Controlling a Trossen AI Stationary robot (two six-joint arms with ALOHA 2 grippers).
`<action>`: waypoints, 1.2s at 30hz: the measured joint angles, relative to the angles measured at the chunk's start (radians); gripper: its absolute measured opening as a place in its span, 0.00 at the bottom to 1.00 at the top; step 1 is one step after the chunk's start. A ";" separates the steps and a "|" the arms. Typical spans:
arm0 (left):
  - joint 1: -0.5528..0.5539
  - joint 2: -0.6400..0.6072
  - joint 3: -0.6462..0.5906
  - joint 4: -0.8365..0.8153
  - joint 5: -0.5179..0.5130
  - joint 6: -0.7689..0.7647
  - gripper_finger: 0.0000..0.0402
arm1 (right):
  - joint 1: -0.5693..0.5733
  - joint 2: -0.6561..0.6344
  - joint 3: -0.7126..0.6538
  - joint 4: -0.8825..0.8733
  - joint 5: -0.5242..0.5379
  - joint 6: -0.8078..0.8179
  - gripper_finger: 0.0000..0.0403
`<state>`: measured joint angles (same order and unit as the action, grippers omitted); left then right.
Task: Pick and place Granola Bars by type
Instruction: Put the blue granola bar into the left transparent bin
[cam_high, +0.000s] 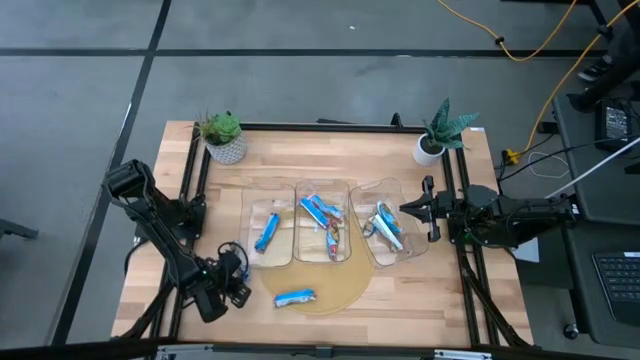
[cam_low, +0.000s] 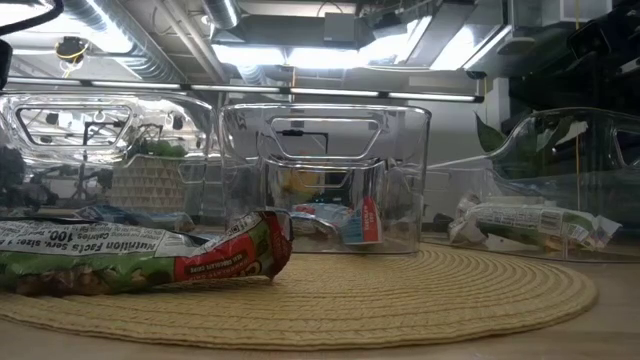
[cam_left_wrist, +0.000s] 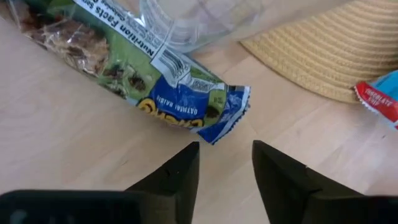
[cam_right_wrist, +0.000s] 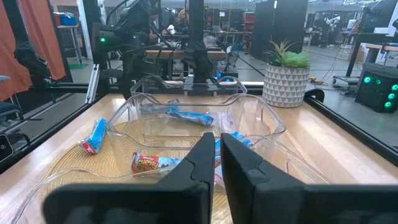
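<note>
Light wood desk (cam_high: 440, 290) w/ round straw mat (cam_high: 335, 292); three clear plastic bins (cam_high: 322, 222) in a row. Left bin: one blue bar; mid: a few blue-white bars; right: a couple more. One blue-wrapped granola bar (cam_high: 295, 297) loose on mat's front edge. Left pincer (cam_left_wrist: 225, 163) hovers open, empty, just short of a green-blue oatmeal-raisin bar (cam_left_wrist: 134, 71) on desk. Best: centre jaws across wrapper, not the crimped end, descend square. Right pincer (cam_right_wrist: 216, 151) closed, empty, waiting beside right bin
</note>
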<state>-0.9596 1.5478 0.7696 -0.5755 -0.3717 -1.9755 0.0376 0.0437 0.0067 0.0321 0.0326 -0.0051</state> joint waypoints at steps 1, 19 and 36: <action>0.005 0.000 0.000 0.000 0.010 0.006 0.36 | 0.000 0.000 0.000 0.000 0.000 0.000 0.08; 0.118 0.000 -0.024 -0.084 0.081 0.000 0.50 | 0.000 0.000 0.000 0.000 0.000 0.000 0.08; 0.095 0.002 -0.026 -0.112 0.098 -0.001 0.01 | 0.000 0.000 0.000 0.000 0.000 0.000 0.08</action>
<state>-0.8646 1.5501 0.7433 -0.6870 -0.2739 -1.9766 0.0376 0.0437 0.0067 0.0319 0.0326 -0.0051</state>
